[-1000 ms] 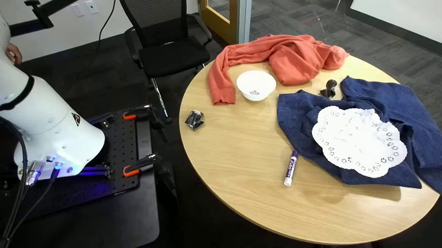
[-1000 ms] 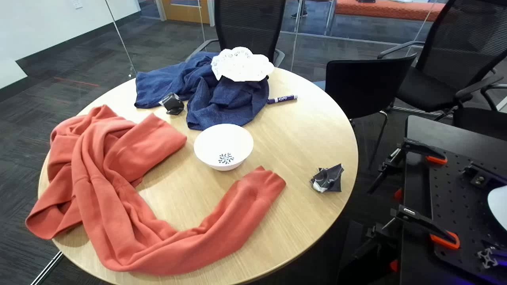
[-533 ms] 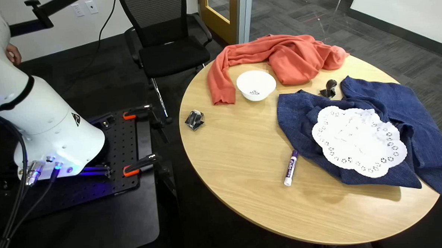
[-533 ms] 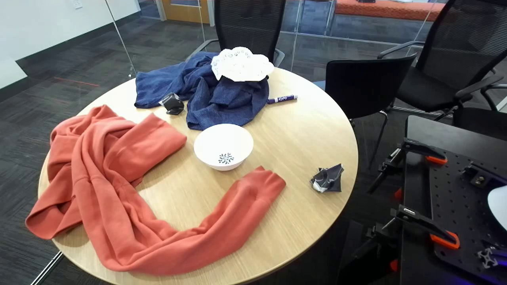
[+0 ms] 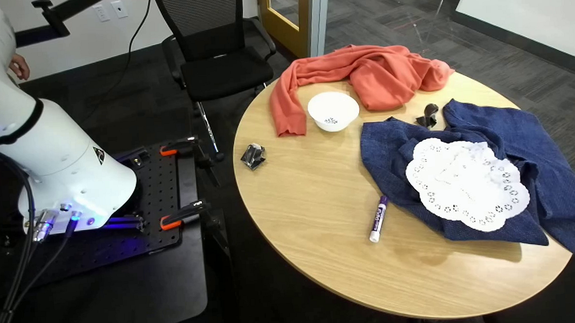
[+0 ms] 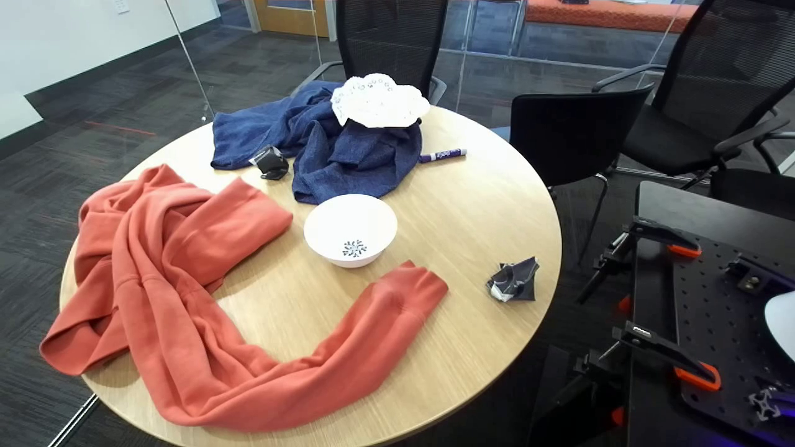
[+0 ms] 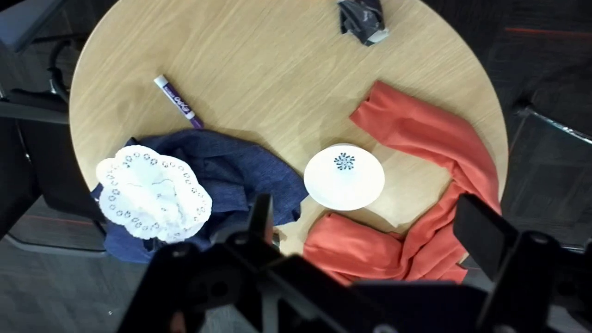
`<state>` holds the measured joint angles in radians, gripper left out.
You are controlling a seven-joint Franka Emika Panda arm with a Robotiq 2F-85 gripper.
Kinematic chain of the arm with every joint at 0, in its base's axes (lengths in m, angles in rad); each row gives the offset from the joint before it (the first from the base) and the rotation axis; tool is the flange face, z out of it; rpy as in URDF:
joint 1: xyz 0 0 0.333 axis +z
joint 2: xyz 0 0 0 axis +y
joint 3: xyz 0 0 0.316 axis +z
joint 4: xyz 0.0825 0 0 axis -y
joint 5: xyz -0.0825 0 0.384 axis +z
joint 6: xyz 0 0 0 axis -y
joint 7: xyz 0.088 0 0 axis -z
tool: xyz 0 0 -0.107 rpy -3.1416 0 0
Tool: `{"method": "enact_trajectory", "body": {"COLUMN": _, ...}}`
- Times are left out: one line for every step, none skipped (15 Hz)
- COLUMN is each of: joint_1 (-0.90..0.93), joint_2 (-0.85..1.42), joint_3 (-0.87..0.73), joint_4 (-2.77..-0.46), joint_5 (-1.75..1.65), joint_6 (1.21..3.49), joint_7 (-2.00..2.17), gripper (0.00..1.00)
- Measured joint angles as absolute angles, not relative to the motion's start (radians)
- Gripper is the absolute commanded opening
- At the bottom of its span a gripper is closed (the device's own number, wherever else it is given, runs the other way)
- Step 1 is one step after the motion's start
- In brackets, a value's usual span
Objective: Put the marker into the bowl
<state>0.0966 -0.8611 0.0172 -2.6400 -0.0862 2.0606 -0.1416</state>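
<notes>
The marker (image 5: 378, 219) is purple and white and lies on the table beside the edge of the blue cloth. It also shows in an exterior view (image 6: 443, 155) and in the wrist view (image 7: 179, 101). The white bowl (image 5: 333, 112) stands upright between the orange and blue cloths; it shows in an exterior view (image 6: 351, 231) and in the wrist view (image 7: 344, 185), with only a dark printed pattern inside. My gripper (image 7: 364, 200) is open and empty, high above the table, with its fingers widely apart. The gripper is out of view in both exterior views.
A blue cloth (image 5: 389, 150) bears a white lacy doily (image 5: 465, 183). An orange sweater (image 6: 186, 298) curls round one side of the bowl. A crumpled black wrapper (image 5: 254, 156) and a small black object (image 6: 269, 162) lie on the round table (image 5: 309, 204). Chairs stand around.
The visible part of the arm has shifted very slightly in an exterior view. The marker, bowl and cloths have not moved.
</notes>
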Motion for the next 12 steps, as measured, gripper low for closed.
{"method": "enact_trajectory", "body": {"joint_1": 0.087, "joint_2": -0.828, "joint_3": -0.001, "joint_4": -2.639, "joint_5": -0.117, "joint_6": 2.097, "joint_7": -0.168, "gripper": 1.0}}
{"method": "enact_trajectory", "body": {"joint_1": 0.079, "joint_2": -0.794, "joint_3": -0.018, "joint_4": -2.638, "joint_5": -0.147, "joint_6": 2.13, "joint_7": -0.195, "gripper": 1.0}}
{"method": "enact_trajectory", "body": {"joint_1": 0.071, "joint_2": -0.76, "joint_3": -0.035, "joint_4": -2.634, "joint_5": -0.176, "joint_6": 2.162, "joint_7": -0.222, "gripper": 1.0}}
{"method": "enact_trajectory", "body": {"joint_1": 0.063, "joint_2": -0.726, "joint_3": -0.05, "joint_4": -2.63, "joint_5": -0.202, "joint_6": 2.192, "joint_7": -0.246, "gripper": 1.0}}
{"method": "enact_trajectory", "body": {"joint_1": 0.055, "joint_2": -0.691, "joint_3": -0.064, "joint_4": -2.625, "joint_5": -0.227, "joint_6": 2.221, "joint_7": -0.27, "gripper": 1.0}}
{"method": "enact_trajectory", "body": {"joint_1": 0.047, "joint_2": -0.658, "joint_3": -0.077, "joint_4": -2.619, "joint_5": -0.243, "joint_6": 2.246, "joint_7": -0.292, "gripper": 1.0}}
{"method": "enact_trajectory", "body": {"joint_1": 0.042, "joint_2": -0.625, "joint_3": -0.092, "joint_4": -2.611, "joint_5": -0.252, "joint_6": 2.268, "joint_7": -0.313, "gripper": 1.0}}
{"method": "enact_trajectory", "body": {"joint_1": 0.039, "joint_2": -0.591, "joint_3": -0.106, "joint_4": -2.601, "joint_5": -0.253, "joint_6": 2.287, "joint_7": -0.332, "gripper": 1.0}}
{"method": "enact_trajectory", "body": {"joint_1": 0.035, "joint_2": -0.559, "joint_3": -0.118, "joint_4": -2.593, "joint_5": -0.253, "joint_6": 2.3, "joint_7": -0.348, "gripper": 1.0}}
{"method": "enact_trajectory", "body": {"joint_1": 0.032, "joint_2": -0.53, "joint_3": -0.128, "joint_4": -2.582, "joint_5": -0.253, "joint_6": 2.307, "joint_7": -0.355, "gripper": 1.0}}
{"method": "enact_trajectory", "body": {"joint_1": 0.024, "joint_2": -0.504, "joint_3": -0.129, "joint_4": -2.573, "joint_5": -0.257, "joint_6": 2.307, "joint_7": -0.353, "gripper": 1.0}}
{"method": "enact_trajectory", "body": {"joint_1": 0.014, "joint_2": -0.483, "joint_3": -0.127, "joint_4": -2.564, "joint_5": -0.262, "joint_6": 2.307, "joint_7": -0.352, "gripper": 1.0}}
